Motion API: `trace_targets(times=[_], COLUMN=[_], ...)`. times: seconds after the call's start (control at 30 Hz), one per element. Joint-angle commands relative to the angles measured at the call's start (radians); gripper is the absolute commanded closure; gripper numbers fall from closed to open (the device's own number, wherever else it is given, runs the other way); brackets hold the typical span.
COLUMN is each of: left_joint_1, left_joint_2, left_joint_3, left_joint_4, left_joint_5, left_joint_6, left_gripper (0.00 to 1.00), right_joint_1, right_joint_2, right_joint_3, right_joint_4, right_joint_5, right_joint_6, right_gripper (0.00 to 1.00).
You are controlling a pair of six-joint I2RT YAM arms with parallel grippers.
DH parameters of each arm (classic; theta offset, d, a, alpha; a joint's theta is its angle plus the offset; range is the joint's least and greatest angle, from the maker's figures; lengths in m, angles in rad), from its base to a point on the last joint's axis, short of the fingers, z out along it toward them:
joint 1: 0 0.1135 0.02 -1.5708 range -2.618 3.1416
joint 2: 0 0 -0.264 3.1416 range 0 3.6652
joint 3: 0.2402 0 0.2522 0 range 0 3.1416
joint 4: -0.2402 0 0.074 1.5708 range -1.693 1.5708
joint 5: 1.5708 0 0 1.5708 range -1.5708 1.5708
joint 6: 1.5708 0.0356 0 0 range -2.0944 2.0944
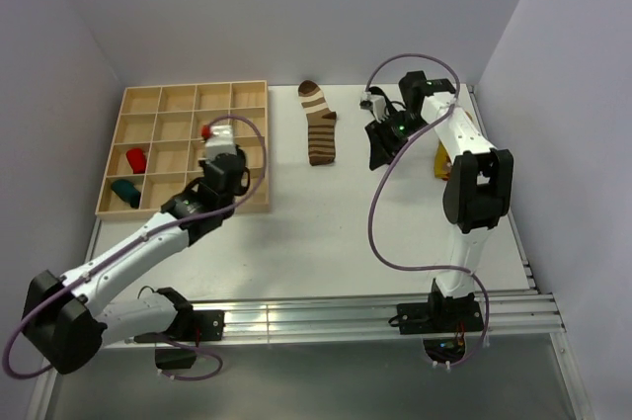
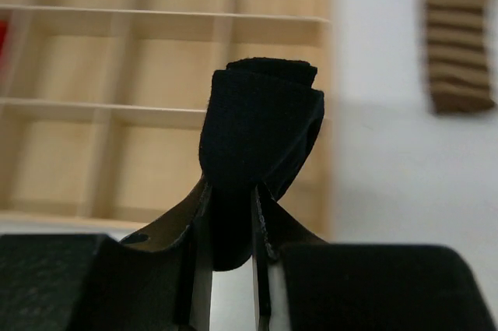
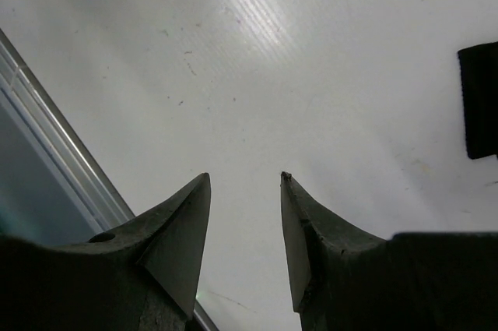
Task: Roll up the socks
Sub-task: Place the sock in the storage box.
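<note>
Black sock roll (image 2: 261, 128): wound into a short, tight bundle. Layered edges show at its top and its lower end is pinched between the jaws.
Holding end effector: the left gripper (image 2: 231, 191) is grasping the roll, jaws narrowed onto the fabric.
Roll position: directly ahead of the left fingertips, held above the wooden tray (image 2: 156, 109). Open compartments lie beyond and below it.
Step in hand: judged to be stowing a finished roll in a tray compartment.
Next move, left side: lower the roll into a free compartment under the fingertips, centred between the dividers, then release. Soft fabric may loosen if let go from too high.
Free end effector: the right gripper (image 3: 245, 179) is released, jaws apart with nothing between them, above the bare table (image 3: 257, 51).
Flat black sock (image 3: 478, 101): ahead and to the right of the right fingertips. Only one edge shows in the wrist view, and no cuff stripes can be made out.
Next move, right side: judged to be a shift toward that sock, then a pinch on one end.
Striped sock (image 1: 319, 126): brown and cream, flat and unrolled, between the two grippers and apart from both.
Yellow sock (image 1: 440, 158): beside the right gripper, mostly hidden behind the right arm.
</note>
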Motion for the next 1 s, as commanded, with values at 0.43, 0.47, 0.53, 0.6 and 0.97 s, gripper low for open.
trace_targets(times=[0.43,0.47,0.53,0.6,0.97], left_joint_1=[0.455,0.458,0.465,0.473,0.485], left_joint_2=[0.212,0.241,0.275,0.339,0.54], left_joint_3=[0.182,0.18,0.185,0.19,0.21], left_joint_4=[-0.559,-0.542,-0.528,-0.543,-0.424], left_joint_5=[-0.529,-0.517,-0.491,-0.498,-0.367], left_joint_6=[-0.259,-0.242,-0.219,-0.226,-0.182], left_gripper=[1.0,1.0,1.0,1.0,1.0], right_joint_1=[0.062,0.064,0.065,0.067,0.065], right_joint_2=[0.063,0.063,0.062,0.062,0.045], right_joint_3=[0.058,0.05,0.026,0.003,-0.099], right_joint_4=[0.045,0.048,0.06,0.067,0.125], right_joint_5=[-0.034,-0.036,-0.041,-0.044,-0.019], right_joint_6=[-0.007,-0.009,-0.017,-0.026,-0.044], right_gripper=[0.52,0.52,0.52,0.52,0.52])
